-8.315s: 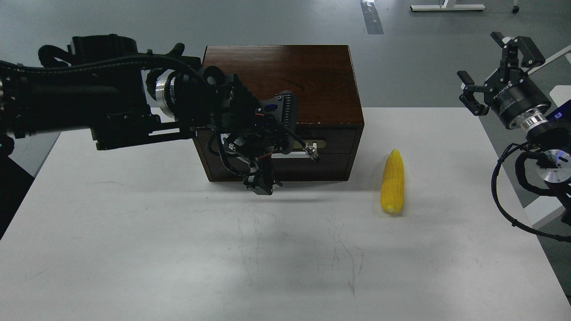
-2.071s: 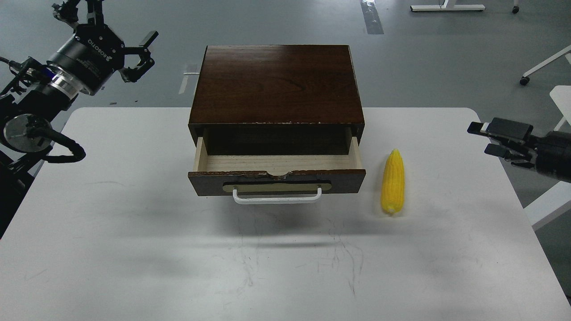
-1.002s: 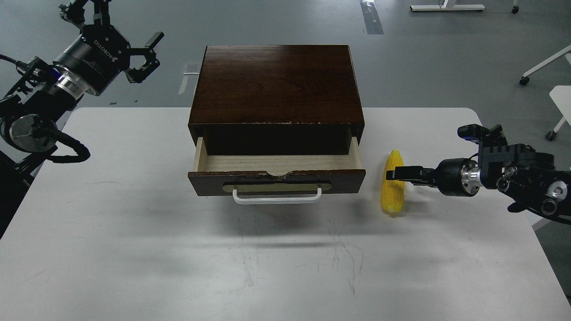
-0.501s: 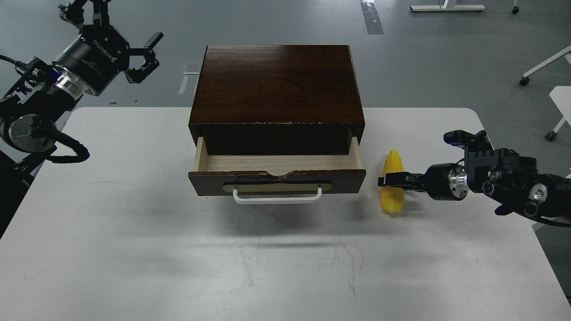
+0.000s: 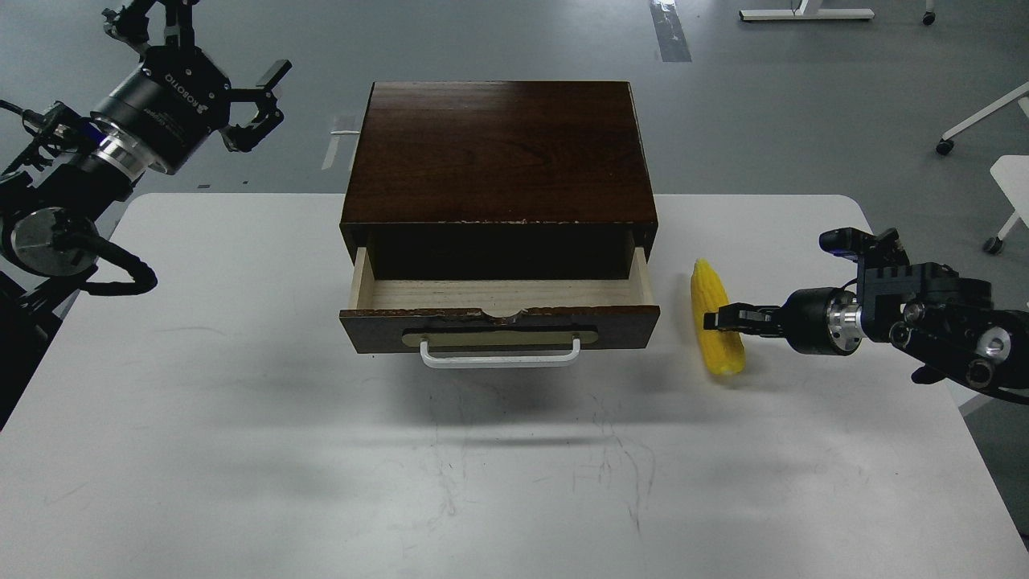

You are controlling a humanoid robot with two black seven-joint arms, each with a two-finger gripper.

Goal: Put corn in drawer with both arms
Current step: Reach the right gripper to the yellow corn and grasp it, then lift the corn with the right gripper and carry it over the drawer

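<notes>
1. While the corn [image 5: 715, 329] sits right of centre, tip tilted, our right end effector [image 5: 721, 318] grips its middle.
2. Just left, the drawer [image 5: 498, 310] stands open on the bench [image 5: 241, 450].
3. Upper left, our left end effector [image 5: 211, 64] hangs spread, holding nothing.

White table [image 5: 241, 482] with rounded corners, top scuffed with faint dark scratches near the front middle. Dark brown wooden box [image 5: 498, 153] sat on it at the back centre, its drawer [image 5: 498, 318] pulled out toward the front, pale inside, white handle [image 5: 498, 358]. Corn [image 5: 715, 330] lay on the tabletop just right of the drawer front, apart from it, pointed end toward the back and tilted slightly left. Grey floor [image 5: 764, 104] behind the table.
</notes>
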